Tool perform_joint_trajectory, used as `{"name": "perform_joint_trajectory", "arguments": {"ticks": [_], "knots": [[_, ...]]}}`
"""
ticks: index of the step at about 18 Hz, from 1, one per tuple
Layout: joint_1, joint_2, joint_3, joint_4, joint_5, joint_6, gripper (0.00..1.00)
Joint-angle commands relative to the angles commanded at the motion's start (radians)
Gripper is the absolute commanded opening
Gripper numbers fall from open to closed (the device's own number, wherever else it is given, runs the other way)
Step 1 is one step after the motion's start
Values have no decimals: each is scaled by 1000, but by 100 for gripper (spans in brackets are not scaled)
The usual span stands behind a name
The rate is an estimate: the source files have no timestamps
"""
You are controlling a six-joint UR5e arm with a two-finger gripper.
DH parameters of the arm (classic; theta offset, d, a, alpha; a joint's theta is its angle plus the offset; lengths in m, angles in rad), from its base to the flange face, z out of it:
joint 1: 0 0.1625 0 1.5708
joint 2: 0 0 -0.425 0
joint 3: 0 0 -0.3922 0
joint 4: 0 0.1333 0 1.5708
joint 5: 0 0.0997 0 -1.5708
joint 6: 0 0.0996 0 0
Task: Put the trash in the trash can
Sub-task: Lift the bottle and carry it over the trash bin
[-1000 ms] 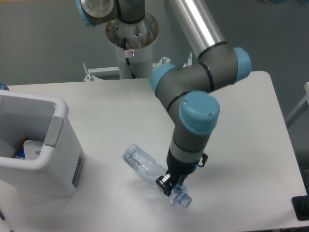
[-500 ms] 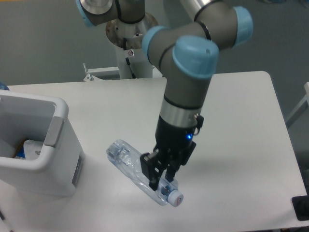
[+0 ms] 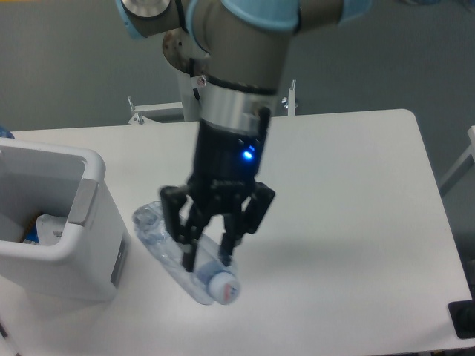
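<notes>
My gripper (image 3: 208,256) is shut on the clear crinkled plastic bottle (image 3: 172,252), holding it near its capped end and well above the table. The bottle hangs tilted, its base up to the left and its pale cap (image 3: 223,287) down toward the camera. The white trash can (image 3: 63,237) stands at the left edge, its open top just left of the bottle. Inside it a pale crumpled piece (image 3: 49,222) shows against the near wall; I cannot tell if this is the paper wad.
The arm's base column (image 3: 202,74) rises at the back of the white table (image 3: 349,222). A dark object (image 3: 463,319) sits on the table's front right corner.
The gripper has lifted the bottle off the table and carried it left toward the trash can. The arm now looms much larger in view.
</notes>
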Motion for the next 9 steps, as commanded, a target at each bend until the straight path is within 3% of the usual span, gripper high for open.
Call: {"name": "perform_joint_trajectory", "arguments": {"ticks": [9], "knots": [[-110, 22, -14, 45, -70, 49, 51]]}}
